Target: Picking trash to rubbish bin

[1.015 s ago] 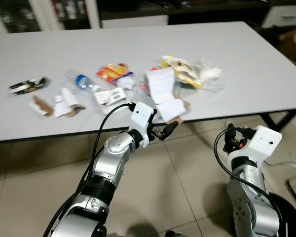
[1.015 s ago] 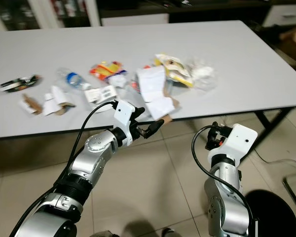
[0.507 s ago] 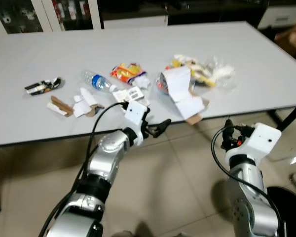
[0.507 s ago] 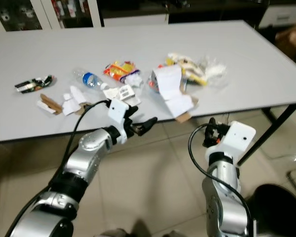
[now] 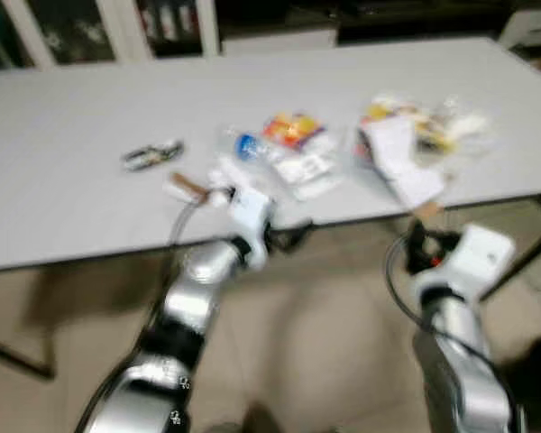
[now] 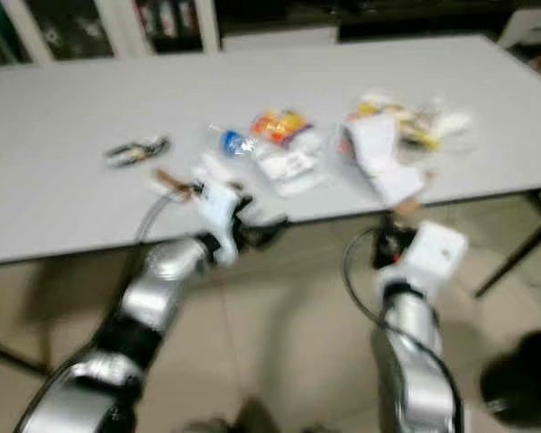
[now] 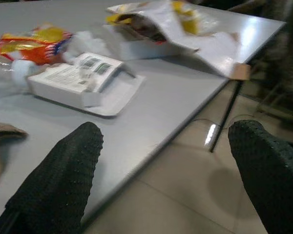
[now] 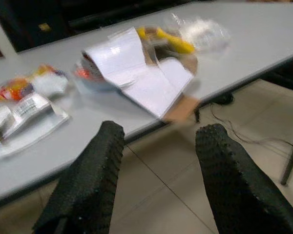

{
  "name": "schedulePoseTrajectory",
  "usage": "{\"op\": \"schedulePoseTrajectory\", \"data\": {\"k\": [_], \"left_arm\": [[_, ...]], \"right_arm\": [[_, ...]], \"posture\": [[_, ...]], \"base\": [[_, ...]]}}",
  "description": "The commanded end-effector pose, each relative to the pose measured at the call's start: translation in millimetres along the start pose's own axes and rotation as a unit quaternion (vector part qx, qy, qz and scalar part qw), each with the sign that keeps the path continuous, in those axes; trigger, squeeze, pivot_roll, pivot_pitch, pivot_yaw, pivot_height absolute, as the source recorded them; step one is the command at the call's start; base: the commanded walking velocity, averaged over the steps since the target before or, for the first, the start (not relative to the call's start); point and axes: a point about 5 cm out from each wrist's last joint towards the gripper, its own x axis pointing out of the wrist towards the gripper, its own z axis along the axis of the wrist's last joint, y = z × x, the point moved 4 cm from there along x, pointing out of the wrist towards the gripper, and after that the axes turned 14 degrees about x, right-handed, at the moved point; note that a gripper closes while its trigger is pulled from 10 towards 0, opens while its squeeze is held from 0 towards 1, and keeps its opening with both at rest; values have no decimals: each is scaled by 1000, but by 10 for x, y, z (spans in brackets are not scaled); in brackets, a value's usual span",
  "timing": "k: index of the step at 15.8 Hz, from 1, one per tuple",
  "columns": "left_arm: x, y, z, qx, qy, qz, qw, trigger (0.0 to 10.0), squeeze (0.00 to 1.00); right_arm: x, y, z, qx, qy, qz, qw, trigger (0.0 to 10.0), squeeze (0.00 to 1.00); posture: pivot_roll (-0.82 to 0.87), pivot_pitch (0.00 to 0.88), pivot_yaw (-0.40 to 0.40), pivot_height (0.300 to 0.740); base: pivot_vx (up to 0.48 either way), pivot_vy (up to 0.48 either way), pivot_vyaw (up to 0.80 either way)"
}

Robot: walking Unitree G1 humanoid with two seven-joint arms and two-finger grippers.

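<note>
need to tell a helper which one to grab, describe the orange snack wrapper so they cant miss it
On the grey table, find the cluster of trash near the front edge. The orange snack wrapper lies mid-cluster, just behind the flat white barcoded box. It is the only bright orange-and-yellow piece among mostly white paper and clear plastic.

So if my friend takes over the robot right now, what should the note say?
Left gripper: open, holds nothing, at the table's near edge by the white packet.
Right gripper: open, holds nothing, in front of the edge near the white folded carton.
All the trash lies on the grey table: bottle, orange wrapper, more.
Done: nothing picked yet. Left: everything.
</note>
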Motion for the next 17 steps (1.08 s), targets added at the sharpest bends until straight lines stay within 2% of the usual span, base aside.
{"op": "schedulePoseTrajectory", "data": {"k": [1, 9, 11, 15, 16, 17], "left_arm": [[7, -1, 57, 13, -12, -4, 1000, 10000, 0], [49, -77, 142, 35, -36, -25, 998, 10000, 0], [54, -75, 172, 41, -43, -23, 998, 10000, 0], [63, -37, 213, 43, -50, -17, 998, 10000, 0], [65, -40, 216, 43, -51, -18, 998, 10000, 0], [65, -45, 213, 44, -51, -19, 998, 10000, 0]], "right_arm": [[-1, 28, 37, 5, -6, 0, 1000, 10000, 0], [25, 36, 49, -7, -8, 2, 1000, 10000, 0], [26, 37, 91, -15, -21, 1, 1000, 10000, 0], [62, 3, 137, -29, -30, -31, 999, 10000, 0], [64, 34, 151, -23, -32, -28, 999, 10000, 0], [62, 109, 196, -38, -48, -2, 998, 10000, 0]], "posture": [[124, 87, -1, 740], [120, 76, -3, 740], [122, 73, -2, 740], [122, 71, -1, 740], [123, 71, -1, 740], [121, 72, -1, 740]], "base": [[0, 0, 0], [0, 0, -800], [0, 0, 0], [339, 0, 0], [382, 0, 0], [390, 0, 0]]}}
